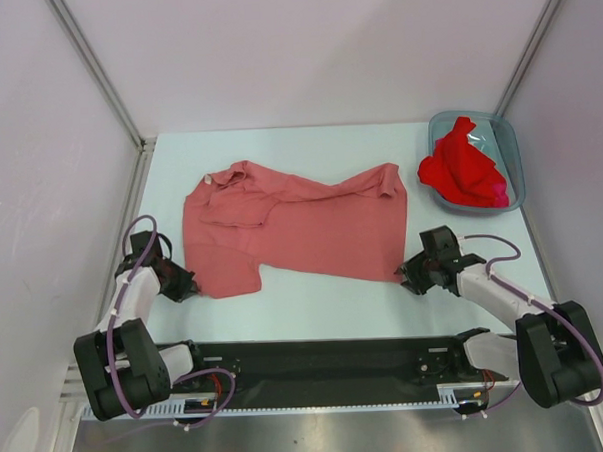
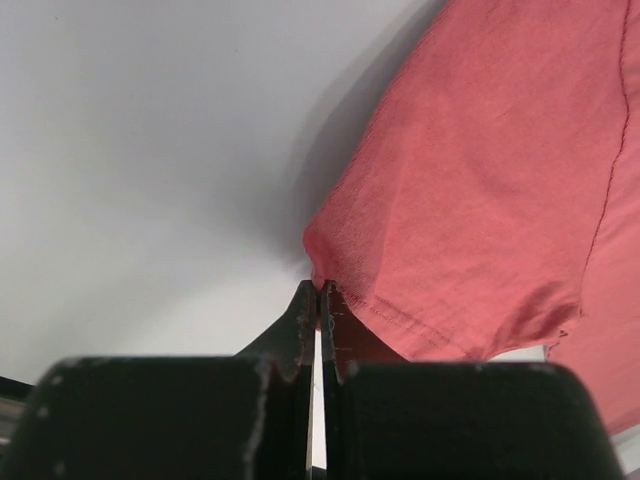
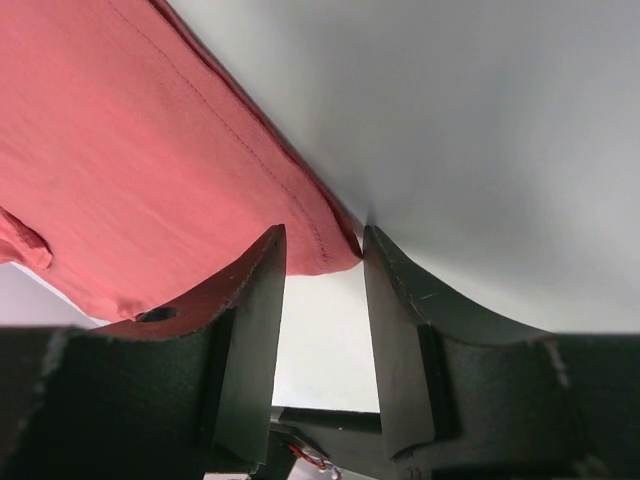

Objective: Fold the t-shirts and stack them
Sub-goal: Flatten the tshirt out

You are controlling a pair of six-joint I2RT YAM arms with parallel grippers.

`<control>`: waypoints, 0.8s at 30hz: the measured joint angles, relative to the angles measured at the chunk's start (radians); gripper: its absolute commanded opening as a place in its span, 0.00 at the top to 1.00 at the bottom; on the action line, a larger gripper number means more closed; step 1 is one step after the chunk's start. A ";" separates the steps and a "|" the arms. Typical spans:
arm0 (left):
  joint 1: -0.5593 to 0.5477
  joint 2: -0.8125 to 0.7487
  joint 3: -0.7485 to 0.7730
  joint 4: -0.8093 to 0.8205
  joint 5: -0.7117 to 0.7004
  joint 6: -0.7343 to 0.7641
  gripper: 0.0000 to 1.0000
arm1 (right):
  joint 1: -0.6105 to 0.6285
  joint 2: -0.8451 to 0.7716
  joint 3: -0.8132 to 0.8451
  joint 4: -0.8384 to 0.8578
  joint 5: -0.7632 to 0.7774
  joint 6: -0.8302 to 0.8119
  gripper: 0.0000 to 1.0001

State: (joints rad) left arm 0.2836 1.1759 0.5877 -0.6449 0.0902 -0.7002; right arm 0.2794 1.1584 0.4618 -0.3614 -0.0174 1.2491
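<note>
A muted salmon-pink soft cloth t-shirt point(image 1: 297, 226) lies spread in the middle of a pale blue-white desk point(image 1: 315, 305), rumpled along its far edge. Plain lilac-white walls point(image 1: 314, 45) and grey metal corner posts point(image 1: 97, 70) enclose the desk. The left fingers point(image 2: 303, 340) are pressed together on the shirt's near-left hem corner. The right fingers point(image 3: 255, 300) stand apart, straddling its near-right corner without clamping it. In the desk's far right corner, a translucent blue-grey plastic bin point(image 1: 505, 142) holds a heap of bright red cloth t-shirts point(image 1: 464, 169) that spills over its left rim; how many cannot be told. A black base strip point(image 1: 317, 360) carries both arms along the near edge.
</note>
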 measured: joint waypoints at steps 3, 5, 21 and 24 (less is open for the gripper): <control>0.000 -0.009 0.000 0.000 0.001 0.000 1.00 | 0.000 -0.014 -0.009 -0.007 0.001 0.027 0.59; 0.000 -0.011 0.000 0.000 0.001 0.000 1.00 | 0.000 -0.028 -0.018 -0.016 0.003 0.043 0.59; 0.000 -0.011 0.000 0.000 0.003 -0.006 1.00 | -0.019 0.002 -0.047 0.051 -0.030 0.115 0.97; 0.000 -0.011 0.000 0.000 0.013 -0.006 1.00 | -0.021 0.004 -0.046 0.050 -0.023 0.097 1.00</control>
State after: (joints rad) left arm 0.2836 1.1645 0.5880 -0.6453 0.1028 -0.7059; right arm 0.2588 1.1625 0.4160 -0.3115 -0.0406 1.3460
